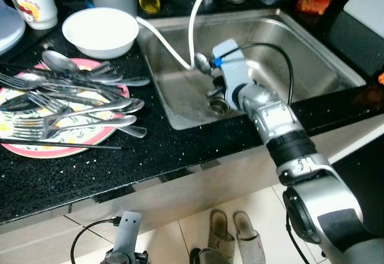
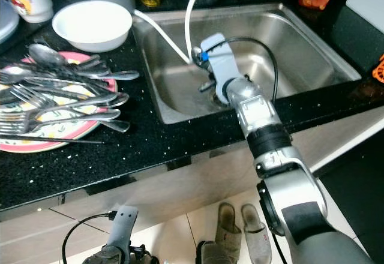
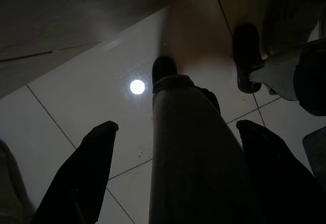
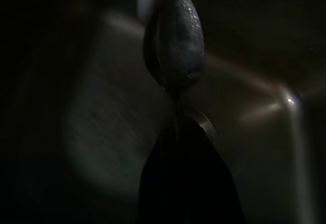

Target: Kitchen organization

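Observation:
My right gripper [image 4: 183,127] reaches down into the steel sink [image 1: 300,54] and is shut on the handle of a metal spoon [image 1: 202,62]. The spoon's bowl [image 4: 174,40] sticks out beyond the fingertips, above the sink floor and close to the white hose [image 1: 162,39]. On the black counter to the left lies a pink-rimmed plate [image 1: 90,138] heaped with several forks and spoons [image 1: 72,96]. My left gripper [image 3: 177,127] hangs low over the tiled floor, its fingers spread open with nothing held.
A white bowl [image 1: 101,31] and a mug [image 1: 33,3] stand behind the plate. Bottles and containers line the back of the counter. The drain [image 1: 217,103] sits under my right wrist. Slippers [image 1: 234,234] lie on the floor by the cabinet.

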`<state>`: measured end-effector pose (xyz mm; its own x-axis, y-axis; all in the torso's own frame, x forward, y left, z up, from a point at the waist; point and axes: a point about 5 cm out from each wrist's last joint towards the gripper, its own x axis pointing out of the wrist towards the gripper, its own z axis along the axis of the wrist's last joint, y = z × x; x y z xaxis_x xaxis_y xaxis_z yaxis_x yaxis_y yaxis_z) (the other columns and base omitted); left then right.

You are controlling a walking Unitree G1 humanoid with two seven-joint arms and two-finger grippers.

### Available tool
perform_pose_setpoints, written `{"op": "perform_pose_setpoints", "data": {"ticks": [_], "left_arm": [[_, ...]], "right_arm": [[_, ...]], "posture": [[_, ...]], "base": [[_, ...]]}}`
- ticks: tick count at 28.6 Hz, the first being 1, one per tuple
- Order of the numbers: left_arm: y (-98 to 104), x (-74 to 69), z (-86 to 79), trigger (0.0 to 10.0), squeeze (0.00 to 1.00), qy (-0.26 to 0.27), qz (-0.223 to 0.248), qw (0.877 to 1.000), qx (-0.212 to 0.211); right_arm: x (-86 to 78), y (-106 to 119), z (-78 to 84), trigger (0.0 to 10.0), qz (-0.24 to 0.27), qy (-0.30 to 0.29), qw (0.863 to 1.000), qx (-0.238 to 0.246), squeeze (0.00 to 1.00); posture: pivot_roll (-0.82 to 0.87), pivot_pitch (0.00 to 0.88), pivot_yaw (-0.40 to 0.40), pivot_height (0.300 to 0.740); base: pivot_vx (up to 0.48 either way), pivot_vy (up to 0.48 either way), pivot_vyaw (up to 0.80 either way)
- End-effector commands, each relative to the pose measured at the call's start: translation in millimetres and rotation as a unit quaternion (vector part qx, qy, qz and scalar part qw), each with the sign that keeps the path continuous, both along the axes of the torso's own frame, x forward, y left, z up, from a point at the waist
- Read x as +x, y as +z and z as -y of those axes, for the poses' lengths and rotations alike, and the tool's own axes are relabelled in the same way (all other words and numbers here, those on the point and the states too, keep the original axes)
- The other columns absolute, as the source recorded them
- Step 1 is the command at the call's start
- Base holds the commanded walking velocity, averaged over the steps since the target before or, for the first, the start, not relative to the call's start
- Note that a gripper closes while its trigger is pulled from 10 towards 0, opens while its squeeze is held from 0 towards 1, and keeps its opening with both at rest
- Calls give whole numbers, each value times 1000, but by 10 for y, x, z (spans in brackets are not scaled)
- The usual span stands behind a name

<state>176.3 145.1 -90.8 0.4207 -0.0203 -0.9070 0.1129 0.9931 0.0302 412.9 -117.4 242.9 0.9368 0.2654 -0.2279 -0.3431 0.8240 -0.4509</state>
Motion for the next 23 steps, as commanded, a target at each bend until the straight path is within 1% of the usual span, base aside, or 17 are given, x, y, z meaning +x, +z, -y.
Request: {"op": "perform_pose_setpoints", "data": {"ticks": [1, 3, 4, 5, 6, 7, 9, 12, 14, 15, 16, 17, 18, 20, 21, 22, 23], "left_arm": [[-325, -1062, -12, 10000, 0, 26, -192, 981, 9], [-331, -1097, -30, 10000, 0, 32, -194, 980, 18], [-331, -1097, -30, 10000, 0, 32, -194, 980, 18], [-333, -1110, -36, 10000, 0, 34, -195, 980, 21], [-333, -1110, -36, 10000, 0, 34, -195, 980, 21], [-334, -1121, -42, 10000, 0, 36, -195, 980, 24], [-337, -1137, -51, 10000, 0, 40, -195, 980, 29], [-338, -1148, -53, 10000, 0, 45, -195, 979, 32], [-338, -1142, -49, 10000, 0, 48, -191, 980, 30], [-338, -1142, -49, 10000, 0, 48, -191, 980, 30], [-338, -1138, -48, 10000, 0, 48, -190, 980, 30], [-337, -1132, -48, 10000, 0, 49, -189, 980, 30], [-336, -1126, -48, 10000, 0, 48, -188, 981, 31], [-335, -1116, -46, 10000, 0, 48, -186, 981, 32], [-331, -1091, -38, 10000, 0, 48, -182, 982, 31], [-329, -1078, -34, 10000, 0, 48, -179, 982, 30], [-329, -1078, -34, 10000, 0, 48, -179, 982, 30]], "right_arm": [[37, -2, 52, 10000, 1, -8, 999, -52, 0], [71, -30, 99, 10000, -15, -17, 995, -102, 0], [71, -30, 99, 10000, -15, -17, 995, -102, 0], [83, -48, 149, 10000, -20, -33, 992, -122, 0], [83, -48, 149, 10000, -20, -33, 992, -122, 0], [94, -54, 205, 10000, -19, -51, 989, -139, 0], [105, -48, 264, 10000, -17, -73, 987, -141, 0], [111, -52, 255, 10000, -23, -73, 989, -128, 0], [103, -113, 252, 10000, -43, -77, 990, -112, 4], [103, -113, 252, 10000, -43, -77, 990, -112, 4], [100, -136, 242, 10000, -53, -76, 991, -100, 86], [98, -149, 233, 10000, -59, -74, 991, -92, 776], [103, -130, 214, 10000, -58, -71, 993, -71, 1000], [114, -89, 187, 10000, -52, -66, 996, -39, 1000], [130, 0, 177, 10000, -40, -63, 997, -1, 1000], [138, 58, 178, 10000, -32, -62, 997, 20, 1000], [138, 58, 178, 10000, -32, -62, 997, 20, 1000]], "posture": [[44, 347, -125, 740], [48, 358, -126, 740], [48, 358, -126, 740], [54, 368, -130, 740], [54, 368, -130, 740], [53, 370, -131, 740], [54, 376, -130, 740], [57, 378, -129, 740], [57, 378, -128, 740], [57, 378, -128, 740], [57, 376, -129, 740], [54, 373, -129, 740], [52, 371, -128, 740], [53, 369, -129, 740], [56, 346, -129, 740], [56, 341, -130, 740], [56, 341, -130, 740]], "base": [[0, 0, 0], [0, 0, 0], [0, 0, 0], [0, 0, 0], [0, 0, 0], [0, 0, 0], [0, 0, 0], [0, 0, 0], [0, 0, 0], [0, 0, 0], [0, 0, 0], [0, 0, 0], [0, 0, 0], [0, 0, 0], [0, 0, 0], [0, 0, 0], [0, 0, 0]]}}
